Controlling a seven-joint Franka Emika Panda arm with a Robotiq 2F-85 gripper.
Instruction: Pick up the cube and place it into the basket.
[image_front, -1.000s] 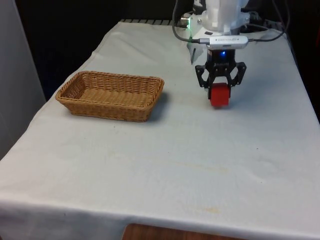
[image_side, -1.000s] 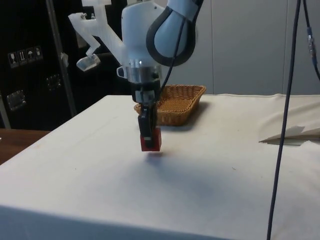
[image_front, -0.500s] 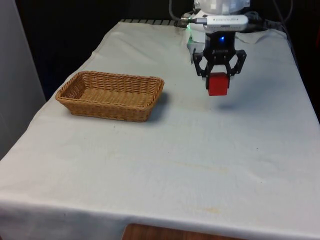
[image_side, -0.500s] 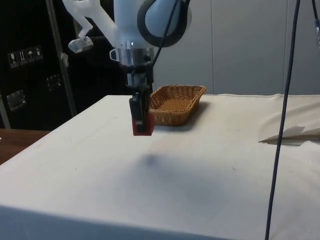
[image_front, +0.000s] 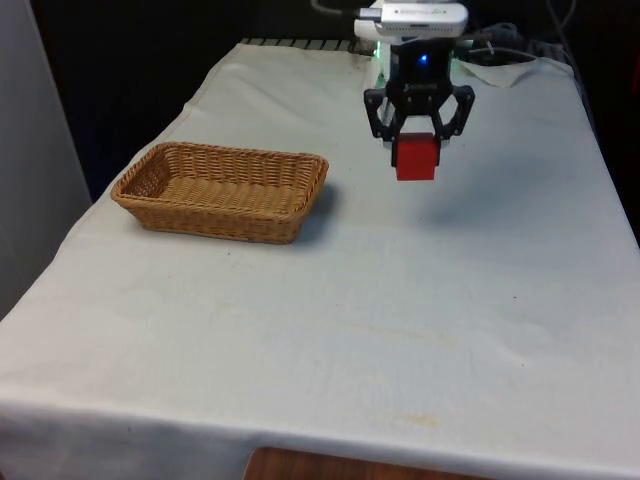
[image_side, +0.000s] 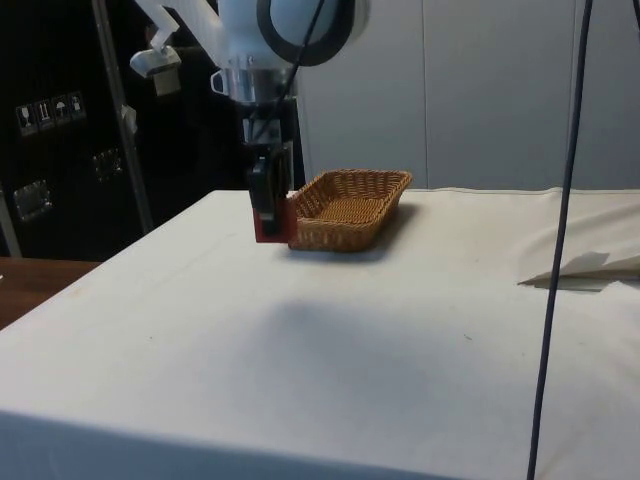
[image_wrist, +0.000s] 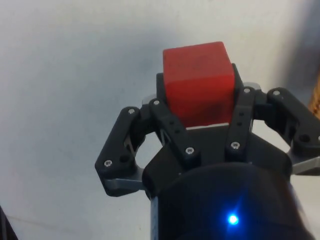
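The near part of the desk (image_front: 330, 340) is bare white cloth, creased and faintly stained toward the near edge. Farther in, toward the front view's left edge, a shallow rectangular basket of woven tan wicker (image_front: 222, 190) sits flat on the cloth; no contents are visible inside it. Beyond it and toward the front view's right, the black two-finger claw (image_front: 417, 146) hangs above the desk's far half, pointing straight down. It is clamped on a red solid cube (image_front: 416, 158), fingers pressed against two opposite faces, as the wrist view shows (image_wrist: 199, 82). The cube is held well clear of the cloth, with a soft shadow beneath it. In the side view the claw (image_side: 268, 215) and cube (image_side: 270, 228) hang just beside the basket's (image_side: 350, 208) near end, above open cloth. A dark cable (image_side: 560, 240) hangs down in the side view.
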